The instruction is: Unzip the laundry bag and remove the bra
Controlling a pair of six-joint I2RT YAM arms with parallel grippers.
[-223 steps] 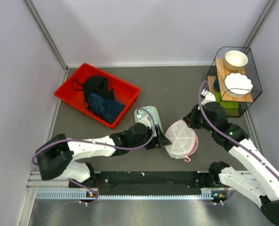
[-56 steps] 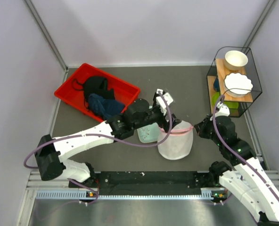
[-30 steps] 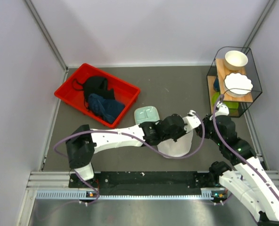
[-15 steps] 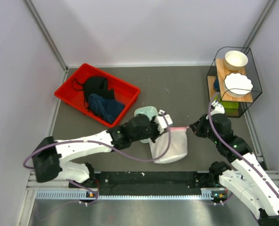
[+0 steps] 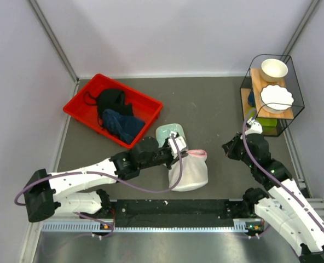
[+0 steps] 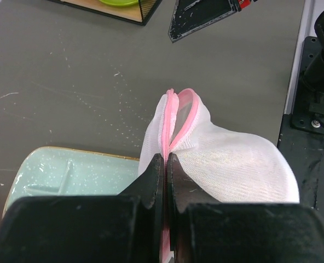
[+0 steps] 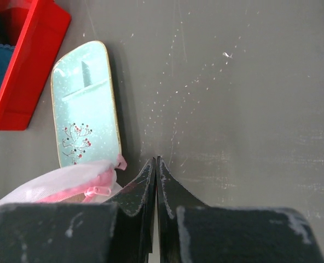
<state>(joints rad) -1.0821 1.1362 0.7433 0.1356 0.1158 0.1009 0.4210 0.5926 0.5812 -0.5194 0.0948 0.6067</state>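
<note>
Clamped tight, the left gripper (image 6: pixel 165 160) pinched the pink trim (image 6: pixel 170 118) of the laundry bag (image 6: pixel 230 164), both fingers pressed flat against the band with no gap between them. Just beyond its fingertips the trim split into two pink bands with a narrow slit between them. The white mesh body of the bag bulged away to the right of the fingers and hung over the grey table (image 6: pixel 69 71). To the gripper's left, and touching the bag's side, lay the mint tray (image 6: pixel 69 175). From above, that gripper (image 5: pixel 179 146) sat at the bag's (image 5: pixel 189 171) upper left edge, with the red bin (image 5: pixel 84 114) well off behind it, holding a black garment (image 5: pixel 111 100) and a dark blue cloth (image 5: pixel 121 125).

The right gripper (image 7: pixel 155 160) was shut on nothing, its tips together over bare table. The bag's gathered pink edge (image 7: pixel 99 189) lay just beside its left finger, and whether they touched could not be told. From above, this gripper (image 5: pixel 227 149) stood apart from the bag.

The bra could not be made out through the mesh in any view.
</note>
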